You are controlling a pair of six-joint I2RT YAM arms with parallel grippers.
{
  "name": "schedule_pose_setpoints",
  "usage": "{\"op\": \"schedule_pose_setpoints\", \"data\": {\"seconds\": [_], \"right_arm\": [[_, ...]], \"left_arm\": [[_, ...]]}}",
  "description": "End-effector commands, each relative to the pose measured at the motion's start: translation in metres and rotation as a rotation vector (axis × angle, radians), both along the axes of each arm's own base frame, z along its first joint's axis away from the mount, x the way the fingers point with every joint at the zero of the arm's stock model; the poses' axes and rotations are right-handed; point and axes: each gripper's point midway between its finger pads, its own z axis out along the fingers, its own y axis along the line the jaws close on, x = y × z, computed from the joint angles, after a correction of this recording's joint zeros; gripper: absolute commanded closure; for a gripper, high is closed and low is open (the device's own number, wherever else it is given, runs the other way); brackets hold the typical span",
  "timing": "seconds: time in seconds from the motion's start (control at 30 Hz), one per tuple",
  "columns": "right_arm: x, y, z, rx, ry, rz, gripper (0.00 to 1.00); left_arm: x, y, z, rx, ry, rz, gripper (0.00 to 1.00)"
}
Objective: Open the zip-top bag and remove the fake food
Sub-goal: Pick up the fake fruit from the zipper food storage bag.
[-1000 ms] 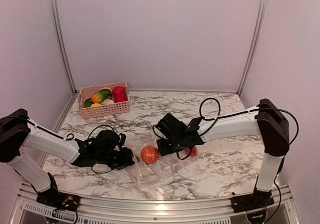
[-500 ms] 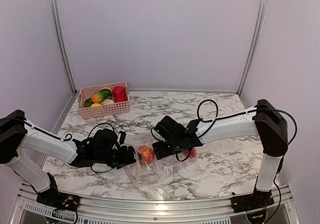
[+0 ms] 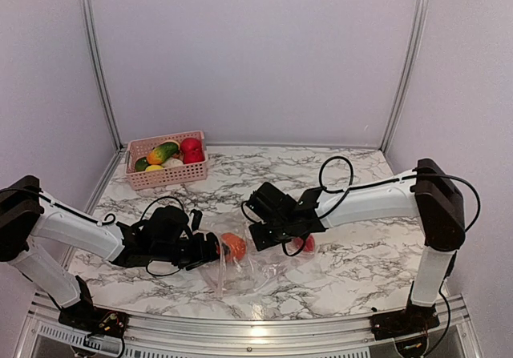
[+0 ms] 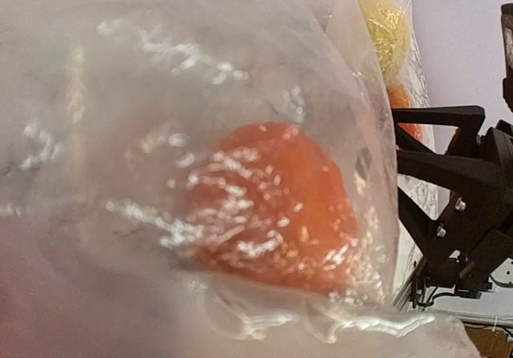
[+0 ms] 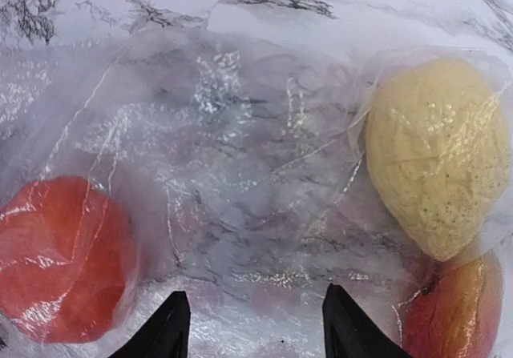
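Well behind the left hand (image 3: 207, 250), toward the back-left corner of the counter (image 3: 353, 266), stands a pink basket (image 3: 164, 176) with toy fruits (image 3: 190, 146) in it. The left hand lies low over the counter, close up at the left side of the zip-top bag (image 3: 244, 271). Crinkled clear plastic fills its wrist view and hides its fingers, so I cannot tell whether it is spread or pinching the film. Right in front of it, inside the bag, sits a round orange-red fruit (image 4: 272, 206). The bag lies on the counter between the two hands. The right hand (image 5: 256, 338) hovers just over the bag's right part, its two fingers spread apart with only the film showing between them. Beneath that hand, seen through the plastic, the orange-red fruit lies to one side. A yellow fruit (image 5: 437, 154) lies to the other, with a red-orange piece (image 5: 457, 310) touching it.
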Motion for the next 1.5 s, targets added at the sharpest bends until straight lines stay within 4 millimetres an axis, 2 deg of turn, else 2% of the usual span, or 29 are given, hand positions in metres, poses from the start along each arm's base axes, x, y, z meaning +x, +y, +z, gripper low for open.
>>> {"op": "schedule_pose_setpoints", "data": {"seconds": [0.0, 0.17, 0.37, 0.63, 0.77, 1.03, 1.23, 1.4, 1.47], "right_arm": [[0.011, 0.013, 0.042, 0.068, -0.067, -0.029, 0.50], [0.013, 0.029, 0.041, 0.084, -0.055, -0.003, 0.59], [0.012, 0.047, 0.036, 0.121, -0.036, 0.050, 0.60], [0.006, 0.053, 0.006, 0.086, 0.018, 0.090, 0.58], [0.003, 0.053, -0.004, 0.075, 0.034, 0.099, 0.54], [-0.005, 0.054, -0.009, 0.067, 0.038, 0.138, 0.34], [-0.010, 0.059, -0.011, 0.070, 0.046, 0.167, 0.25], [-0.010, 0.060, -0.010, 0.067, 0.047, 0.175, 0.21], [-0.010, 0.059, -0.010, 0.066, 0.046, 0.170, 0.22]], "left_arm": [[0.004, -0.005, 0.012, -0.019, -0.036, -0.008, 0.26], [0.004, -0.006, 0.012, -0.021, -0.036, -0.009, 0.27], [0.004, -0.005, 0.012, -0.020, -0.037, -0.008, 0.27], [0.003, -0.004, 0.012, -0.022, -0.037, -0.006, 0.27], [0.004, -0.005, 0.012, -0.023, -0.038, -0.006, 0.26], [0.006, 0.001, 0.004, 0.046, -0.031, 0.009, 0.20], [0.008, 0.002, 0.002, 0.070, -0.030, 0.013, 0.15], [0.010, 0.002, -0.001, 0.081, -0.026, 0.016, 0.15], [0.010, 0.002, -0.001, 0.083, -0.024, 0.019, 0.21]]}}
